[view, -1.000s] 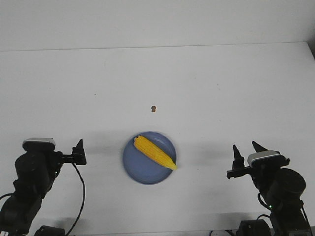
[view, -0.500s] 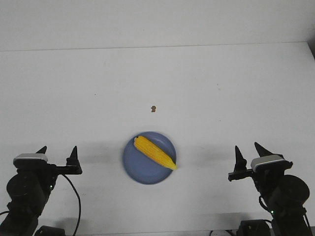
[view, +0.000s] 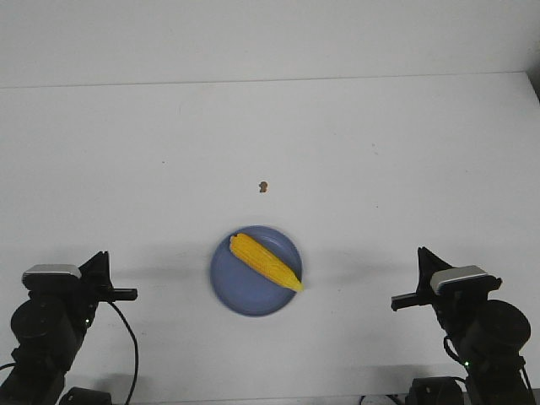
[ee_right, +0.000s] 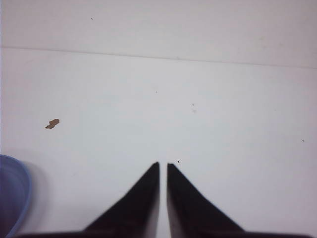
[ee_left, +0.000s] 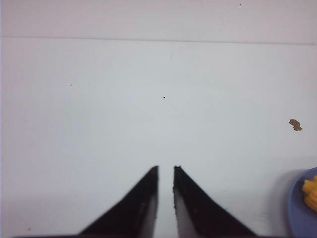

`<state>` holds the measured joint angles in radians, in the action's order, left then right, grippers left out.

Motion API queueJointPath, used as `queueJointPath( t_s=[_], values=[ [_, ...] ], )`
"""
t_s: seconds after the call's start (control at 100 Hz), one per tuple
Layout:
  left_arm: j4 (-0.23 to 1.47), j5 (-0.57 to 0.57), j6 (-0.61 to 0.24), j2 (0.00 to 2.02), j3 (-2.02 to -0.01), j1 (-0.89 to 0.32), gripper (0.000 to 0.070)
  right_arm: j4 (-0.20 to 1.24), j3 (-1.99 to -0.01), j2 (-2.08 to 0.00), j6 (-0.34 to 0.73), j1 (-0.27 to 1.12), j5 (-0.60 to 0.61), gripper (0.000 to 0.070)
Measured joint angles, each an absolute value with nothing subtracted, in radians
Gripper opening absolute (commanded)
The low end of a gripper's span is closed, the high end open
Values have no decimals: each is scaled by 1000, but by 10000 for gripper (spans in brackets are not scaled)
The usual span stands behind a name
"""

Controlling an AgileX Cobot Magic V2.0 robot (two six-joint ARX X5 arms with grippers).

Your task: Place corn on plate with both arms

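The yellow corn (view: 265, 261) lies diagonally across the blue plate (view: 239, 290) near the table's front middle, its pointed end at the plate's right rim. My left gripper (view: 103, 258) sits far to the plate's left, shut with nothing in it. My right gripper (view: 422, 255) sits far to the plate's right, also shut and empty. In the left wrist view the fingertips (ee_left: 154, 171) stand almost together over bare table, with the plate's edge (ee_left: 297, 208) and a bit of corn (ee_left: 311, 191) at the frame's side. The right wrist view shows the gripper (ee_right: 163, 165) and the plate's rim (ee_right: 22, 198).
A tiny brown speck (view: 264, 186) lies on the white table behind the plate; it also shows as the speck (ee_left: 295, 124) in the left wrist view and the speck (ee_right: 52, 123) in the right wrist view. The table's far edge (view: 270, 80) meets a white wall.
Both grippers have closed from open to shut. The left arm has drawn back towards the front left corner; the right arm has barely moved. Corn and plate have not moved.
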<state>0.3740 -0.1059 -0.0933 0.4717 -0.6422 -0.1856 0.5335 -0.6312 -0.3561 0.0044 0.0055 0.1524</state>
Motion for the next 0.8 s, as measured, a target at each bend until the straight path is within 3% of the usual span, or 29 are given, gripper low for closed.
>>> queueJointPath(
  t_s=[0.8],
  values=[
    [374, -106, -93, 443, -642, -186, 13, 530, -631, -356, 4, 6, 153, 3]
  ],
)
